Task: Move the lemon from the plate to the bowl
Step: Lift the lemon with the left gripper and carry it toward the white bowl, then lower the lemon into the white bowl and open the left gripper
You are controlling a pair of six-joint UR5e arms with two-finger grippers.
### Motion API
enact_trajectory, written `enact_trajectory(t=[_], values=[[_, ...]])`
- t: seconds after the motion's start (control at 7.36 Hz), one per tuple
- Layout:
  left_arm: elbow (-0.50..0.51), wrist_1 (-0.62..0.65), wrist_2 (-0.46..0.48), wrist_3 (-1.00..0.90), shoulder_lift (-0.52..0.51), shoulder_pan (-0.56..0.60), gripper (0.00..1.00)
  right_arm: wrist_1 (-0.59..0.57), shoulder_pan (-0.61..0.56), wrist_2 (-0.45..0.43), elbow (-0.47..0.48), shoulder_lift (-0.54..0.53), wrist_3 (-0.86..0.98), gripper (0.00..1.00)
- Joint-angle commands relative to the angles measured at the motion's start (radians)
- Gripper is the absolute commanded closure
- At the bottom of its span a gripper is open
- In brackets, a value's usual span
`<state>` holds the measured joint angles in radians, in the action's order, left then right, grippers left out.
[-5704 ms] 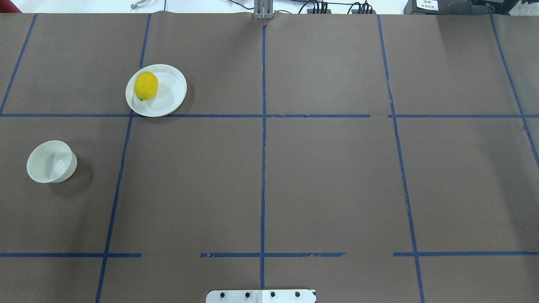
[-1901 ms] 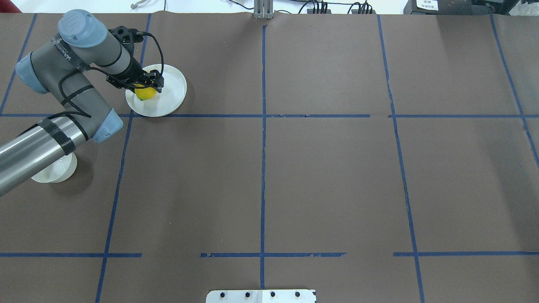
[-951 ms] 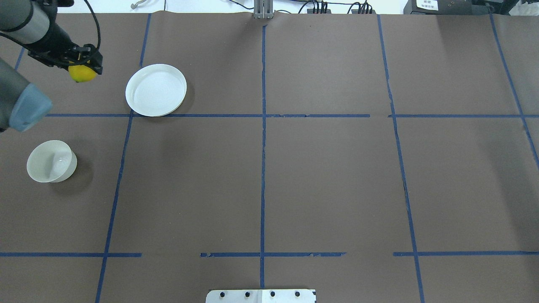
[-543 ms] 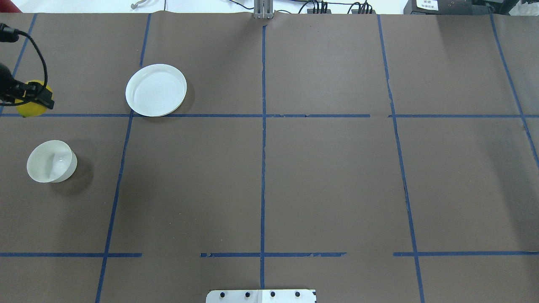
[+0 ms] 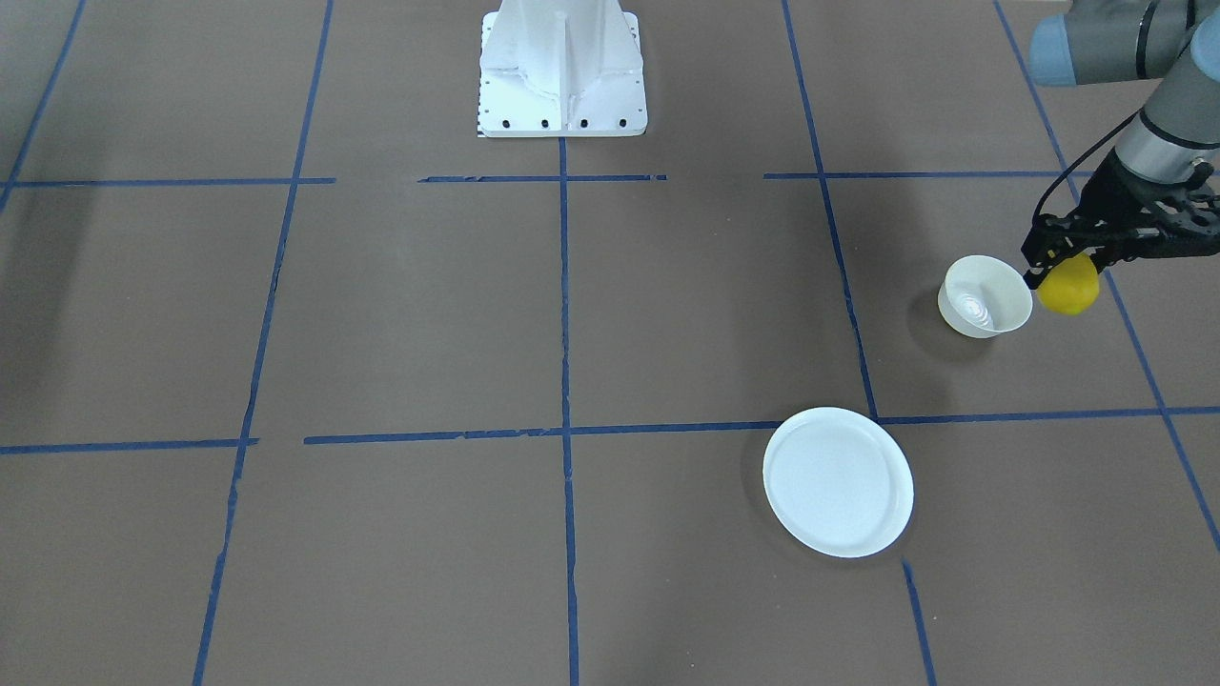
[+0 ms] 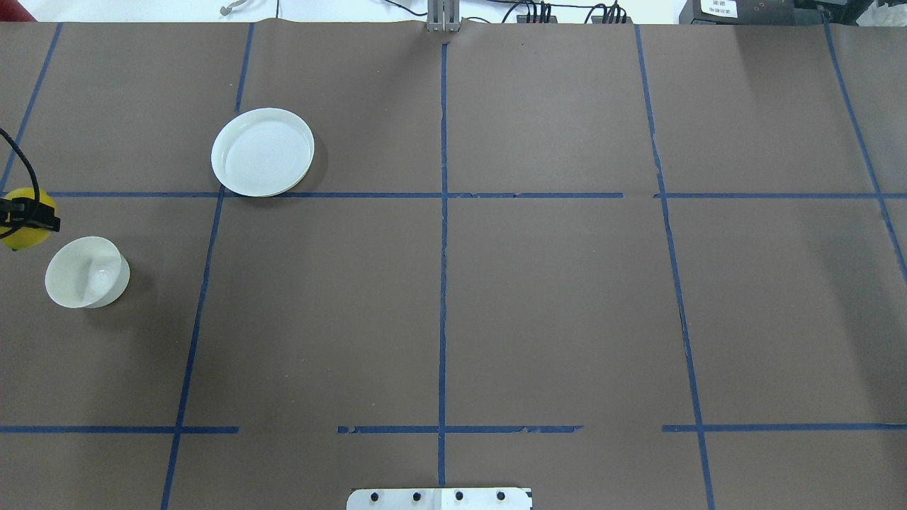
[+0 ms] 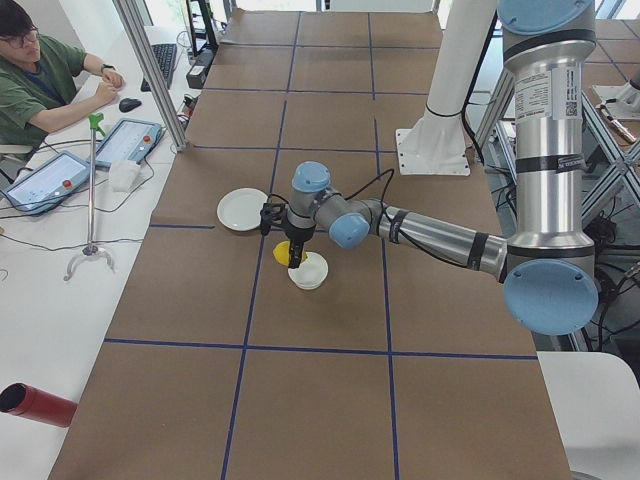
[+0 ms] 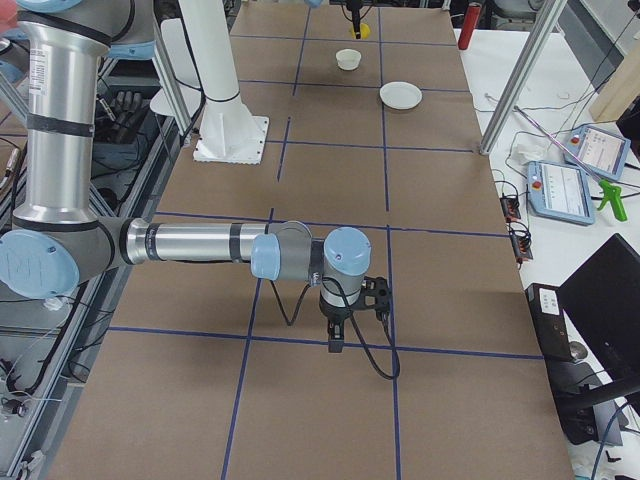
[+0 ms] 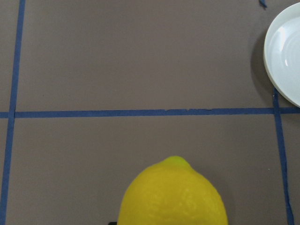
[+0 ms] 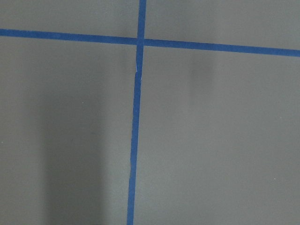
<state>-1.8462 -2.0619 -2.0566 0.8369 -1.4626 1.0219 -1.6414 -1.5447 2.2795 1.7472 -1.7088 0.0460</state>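
My left gripper [image 5: 1066,269] is shut on the yellow lemon [image 5: 1068,286] and holds it in the air just beside the small deep white bowl [image 5: 986,297], on the bowl's outer side, not over it. In the overhead view the lemon [image 6: 20,225] is at the left edge, up-left of the bowl [image 6: 86,273]. The flat white plate [image 6: 262,151] lies empty farther back. The left wrist view shows the lemon [image 9: 172,197] close up and a part of the plate [image 9: 283,61]. My right gripper [image 8: 336,338] hangs low over the table far from these things; I cannot tell whether it is open.
The brown table cover carries a grid of blue tape lines [image 6: 443,212]. The robot's white base [image 5: 560,67] stands at the middle of the near edge. A person sits at a side desk [image 7: 40,75] beyond the table.
My left gripper took the lemon off the plate and carried it left and then toward the robot. It now hangs beside the bowl. The plate is empty.
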Motion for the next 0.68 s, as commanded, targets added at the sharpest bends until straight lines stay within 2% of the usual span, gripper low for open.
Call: enact_trajectory(t=[0.0,0.54], values=[[0.118,-0.177,0.016,0.082,0.005,-0.064,0.93,0.0,0.0,0.0,0.0,0.0,0.0,0.0],[0.119,-0.199,-0.022,0.094,0.005,-0.118,0.91,0.0,0.0,0.0,0.0,0.0,0.0,0.0]])
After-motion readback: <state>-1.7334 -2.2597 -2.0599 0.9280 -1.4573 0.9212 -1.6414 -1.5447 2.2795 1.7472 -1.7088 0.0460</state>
